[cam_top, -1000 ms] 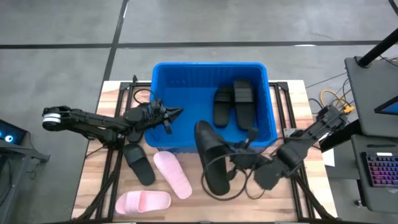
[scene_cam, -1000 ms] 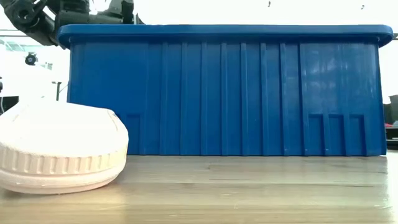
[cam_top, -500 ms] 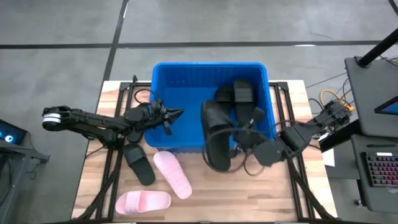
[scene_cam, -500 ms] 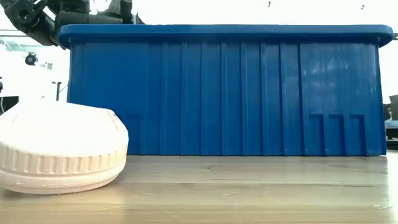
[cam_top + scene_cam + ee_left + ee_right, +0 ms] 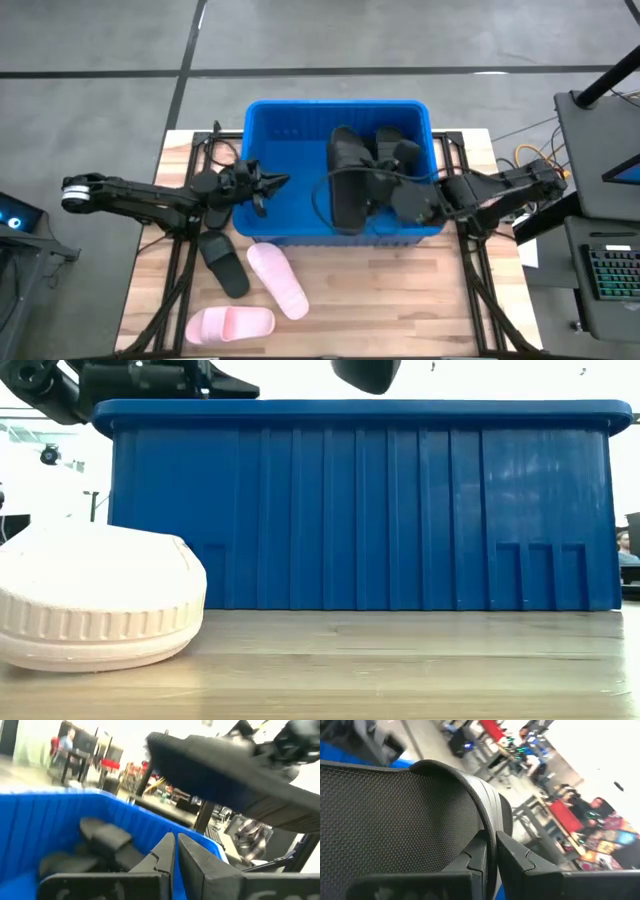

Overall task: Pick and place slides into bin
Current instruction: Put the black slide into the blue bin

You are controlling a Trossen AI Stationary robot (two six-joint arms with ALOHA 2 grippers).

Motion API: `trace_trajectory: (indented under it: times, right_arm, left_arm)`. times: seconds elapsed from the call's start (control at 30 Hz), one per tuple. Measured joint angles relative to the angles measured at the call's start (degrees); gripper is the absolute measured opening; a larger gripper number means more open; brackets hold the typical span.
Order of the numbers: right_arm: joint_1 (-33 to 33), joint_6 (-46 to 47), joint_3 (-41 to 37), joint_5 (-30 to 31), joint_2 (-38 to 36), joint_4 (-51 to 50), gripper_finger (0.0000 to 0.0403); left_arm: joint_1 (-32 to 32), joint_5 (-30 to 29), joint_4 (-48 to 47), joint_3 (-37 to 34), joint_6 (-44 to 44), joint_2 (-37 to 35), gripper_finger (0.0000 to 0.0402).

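The blue bin (image 5: pixel 290 150) stands at the table's far middle, with two black slides (image 5: pixel 388 143) lying in its far right part. My right gripper (image 5: pixel 382 196) is shut on another black slide (image 5: pixel 345 178) held over the bin's middle; the slide's end shows above the rim in the low view (image 5: pixel 365 372). My left gripper (image 5: pixel 272 184) is shut and empty, over the bin's left rim. One black slide (image 5: pixel 222 262) and two pink slides (image 5: pixel 277 280) (image 5: pixel 230 323) lie flat on the table near the bin's near left corner. My right gripper pinches the slide's strap (image 5: pixel 489 827) between its two fingers, at the strap's side where it meets the textured footbed (image 5: pixel 395 820). The fingers come about level from the table's right. The slide is lifted clear, above the bin, lying lengthwise near to far.
The bin's left half (image 5: pixel 290 190) holds no slides. Black frame rails (image 5: pixel 185 270) run along the table's left and right sides. A pink slide (image 5: pixel 95 595) sits close before the low camera. People and furniture show in the room beyond.
My right gripper has carried the black slide up and toward the table's far edge, from in front of the bin's near wall to over the bin's inside. The slide stays in the hold, lifted clear. My left gripper has stayed at the bin's left rim.
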Motion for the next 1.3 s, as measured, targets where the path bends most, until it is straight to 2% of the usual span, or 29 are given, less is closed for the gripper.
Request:
trace_trajectory:
  times: [0.1,0.37,0.5,0.63,0.77,1.0,1.2,1.3]
  right_arm:
    - [-3.81,0.02,-0.03,-4.95,0.06,-0.02,0.0026]
    - [-10.7,-1.23,-0.04,-6.23,0.13,-4.55,0.0026]
    - [-13.67,0.81,-0.04,-7.72,0.13,-8.5,0.0026]
    - [-15.58,-0.52,-0.04,-9.1,0.13,-8.91,0.0026]
    - [-17.13,-4.07,-0.04,-10.84,0.13,-8.99,0.0026]
    - [-20.3,-4.44,-0.2,-15.15,0.14,-8.85,0.0026]
    - [-23.02,-5.11,-1.75,-15.48,0.15,-8.8,0.0026]
    - [-24.48,-6.45,-3.2,-17.84,0.15,-8.61,0.0026]
  left_arm:
    - [0.0,0.01,0.27,0.02,5.34,-2.75,0.0006]
    - [0.05,0.5,-1.75,0.04,9.33,-10.83,0.0006]
    - [0.07,0.91,-8.29,0.02,14.26,-15.49,0.0006]
    - [0.04,1.01,-12.84,-0.02,11.11,-19.72,0.0006]
    - [0.04,4.01,-15.88,-0.02,11.99,-23.11,0.0006]
    - [0.02,4.25,-16.74,-0.17,12.75,-25.91,0.0006]
    - [0.02,4.24,-16.8,-0.17,13.15,-28.25,0.0006]
    - [0.07,4.07,-17.97,-0.28,13.24,-29.86,0.0006]
